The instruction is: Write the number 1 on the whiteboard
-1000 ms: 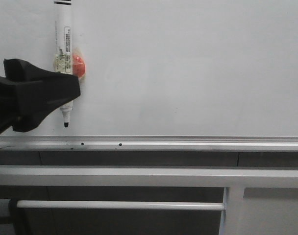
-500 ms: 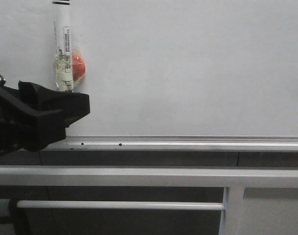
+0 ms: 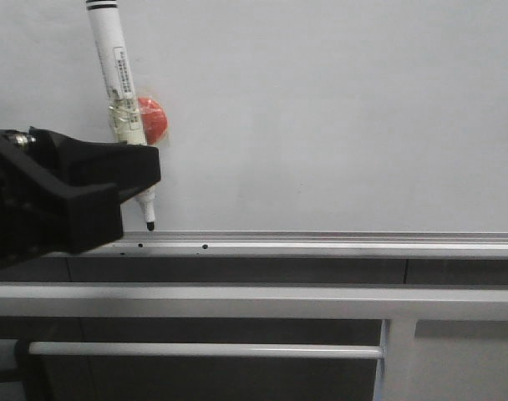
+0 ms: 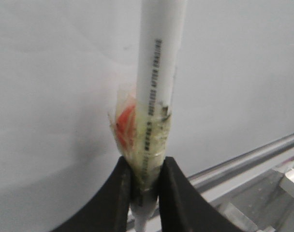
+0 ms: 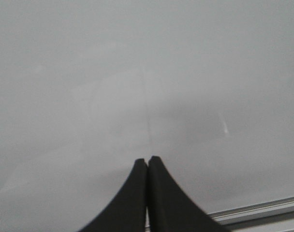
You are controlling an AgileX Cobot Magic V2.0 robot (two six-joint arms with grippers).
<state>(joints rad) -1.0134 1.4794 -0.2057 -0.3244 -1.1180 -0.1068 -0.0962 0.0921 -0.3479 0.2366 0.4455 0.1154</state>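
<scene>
My left gripper (image 3: 141, 171) is shut on a white marker pen (image 3: 120, 75) low on its barrel, in front of the whiteboard (image 3: 337, 117). The pen leans, cap end up and left, and its black tip (image 3: 149, 225) hangs just above the board's silver rail (image 3: 321, 245). A red piece (image 3: 155, 119) is taped to the barrel under yellowed tape. In the left wrist view the black fingers (image 4: 120, 188) clamp the marker pen (image 4: 159, 72) from both sides. My right gripper (image 5: 147, 161) is shut and empty, facing bare whiteboard (image 5: 147, 58). The number 1 is out of view.
Below the rail run white metal bars (image 3: 237, 301) and a thinner rod (image 3: 204, 350), with a white upright (image 3: 400, 359) at the right. A faint pale vertical trace (image 5: 148, 111) shows on the board in the right wrist view.
The left gripper dipped, then shifted right. The marker went from upright to leaning, its tip now lower and further right, and the red piece moved right with it.
</scene>
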